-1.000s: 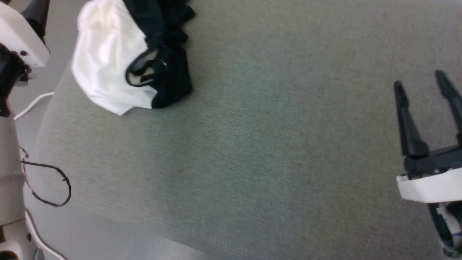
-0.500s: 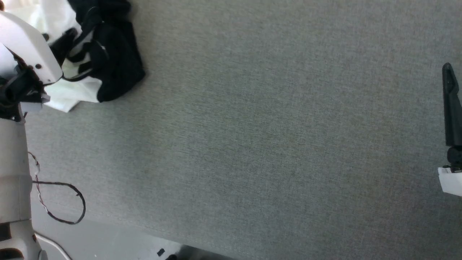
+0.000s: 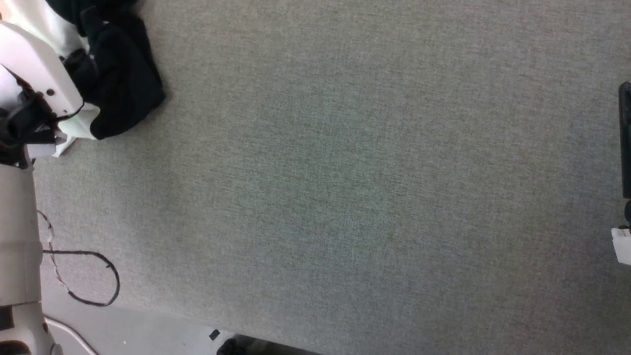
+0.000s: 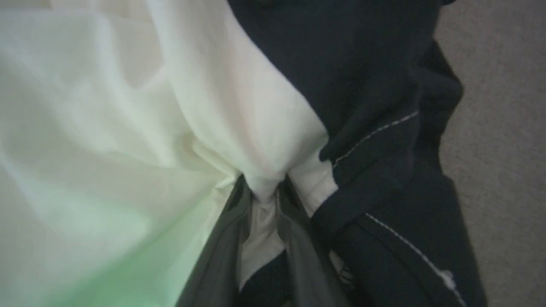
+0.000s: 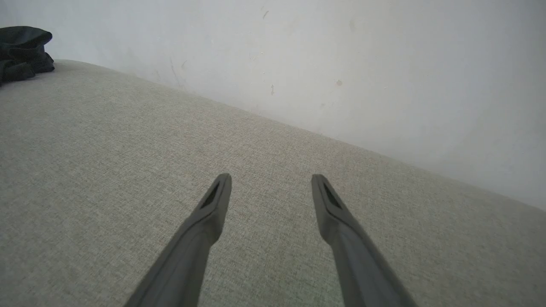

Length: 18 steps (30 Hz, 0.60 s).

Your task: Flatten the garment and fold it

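The garment (image 3: 118, 84), white with black sleeves, lies bunched at the far left of the grey surface. My left arm's white wrist (image 3: 34, 64) sits over its white part in the head view. In the left wrist view my left gripper (image 4: 265, 187) is shut on a pinched fold of the garment's white cloth (image 4: 213, 106), with a black sleeve to the right of the pinch. My right gripper (image 5: 271, 183) hangs open over bare surface far to the right, and one of its fingers (image 3: 625, 138) shows at the head view's right edge. A dark part of the garment (image 5: 21, 51) shows far off.
The grey fabric surface (image 3: 345, 172) stretches wide between the arms. Its front edge runs along the bottom of the head view, with pale floor below. A black cable loop (image 3: 93, 276) lies at the lower left. A white wall (image 5: 341, 64) backs the surface.
The head camera has swung, sliding the scene left. My left gripper has reached the garment and closed on its white cloth. The right gripper stays open.
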Available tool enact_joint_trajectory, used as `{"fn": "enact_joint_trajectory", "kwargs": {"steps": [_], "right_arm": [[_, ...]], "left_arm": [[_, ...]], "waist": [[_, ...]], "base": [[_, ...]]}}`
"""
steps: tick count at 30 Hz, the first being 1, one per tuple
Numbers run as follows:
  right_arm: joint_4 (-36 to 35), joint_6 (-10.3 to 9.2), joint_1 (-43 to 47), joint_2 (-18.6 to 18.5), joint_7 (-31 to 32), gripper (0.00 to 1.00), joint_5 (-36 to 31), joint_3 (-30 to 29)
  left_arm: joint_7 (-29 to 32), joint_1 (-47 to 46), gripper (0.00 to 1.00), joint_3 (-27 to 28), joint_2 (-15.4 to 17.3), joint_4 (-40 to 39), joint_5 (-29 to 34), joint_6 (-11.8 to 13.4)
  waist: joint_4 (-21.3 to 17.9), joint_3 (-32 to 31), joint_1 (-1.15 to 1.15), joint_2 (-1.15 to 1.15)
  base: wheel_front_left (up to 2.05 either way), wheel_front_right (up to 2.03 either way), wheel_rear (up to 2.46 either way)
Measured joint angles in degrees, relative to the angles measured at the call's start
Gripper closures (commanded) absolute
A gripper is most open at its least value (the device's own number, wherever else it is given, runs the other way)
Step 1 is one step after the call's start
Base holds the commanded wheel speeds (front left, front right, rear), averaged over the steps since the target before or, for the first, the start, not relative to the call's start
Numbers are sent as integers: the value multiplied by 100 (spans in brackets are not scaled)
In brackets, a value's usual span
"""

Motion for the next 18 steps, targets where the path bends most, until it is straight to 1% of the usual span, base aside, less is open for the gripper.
{"fn": "enact_joint_trajectory", "kwargs": {"steps": [5, 6, 14, 18], "right_arm": [[21, 0, -2, 23, -9, 0, -1, 11], [58, 0, -3, 74, -34, 0, -1, 58], [390, 0, -4, 383, -296, 0, -2, 172], [666, 0, -4, 589, -474, 0, -2, 274]], "left_arm": [[-265, 63, 100, -59, 56, 36, 30, -154], [-389, 91, 100, -78, 98, 43, 74, -201], [-1230, 7, 100, -118, 411, -179, 383, -352], [-1489, -199, 100, -200, 584, -316, 563, -402]], "waist": [[2, -116, 0, 0], [-4, -194, 0, 0], [-38, -625, 0, 0], [-62, -931, 0, 0]], "base": [[0, 0, 0], [0, 0, 0], [0, 0, 0], [0, 0, 0]]}}
